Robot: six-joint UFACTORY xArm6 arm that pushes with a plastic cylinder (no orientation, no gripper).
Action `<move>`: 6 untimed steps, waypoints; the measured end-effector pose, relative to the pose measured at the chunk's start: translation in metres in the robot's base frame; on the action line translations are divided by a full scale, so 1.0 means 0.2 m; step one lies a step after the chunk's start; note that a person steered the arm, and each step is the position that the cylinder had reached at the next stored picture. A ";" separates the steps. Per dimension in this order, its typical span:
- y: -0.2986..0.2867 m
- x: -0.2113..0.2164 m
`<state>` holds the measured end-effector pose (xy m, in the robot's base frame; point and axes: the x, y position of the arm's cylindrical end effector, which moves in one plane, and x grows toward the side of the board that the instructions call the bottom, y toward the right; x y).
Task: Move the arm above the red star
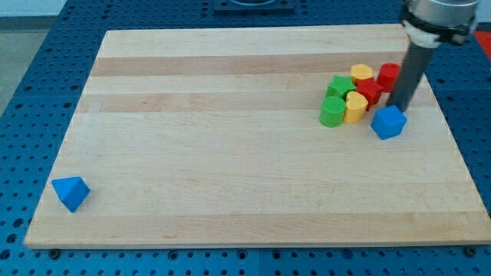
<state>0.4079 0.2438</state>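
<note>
The red star (370,91) lies in a tight cluster of blocks at the board's upper right. My tip (399,110) rests on the board just to the star's right and slightly lower, touching or almost touching the top edge of a blue cube (389,123). The rod partly hides a second red block (389,74) at the cluster's upper right. A yellow hexagon (362,73) sits above the star, a green star (339,86) to its left, a yellow block (355,106) below-left, and a green cylinder (332,112) further left.
A blue triangular block (70,192) lies alone near the wooden board's (230,153) bottom-left corner. The board rests on a blue perforated table (23,92).
</note>
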 end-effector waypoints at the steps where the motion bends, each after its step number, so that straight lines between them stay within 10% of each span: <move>1: 0.22 -0.02; 6: -0.37 -0.27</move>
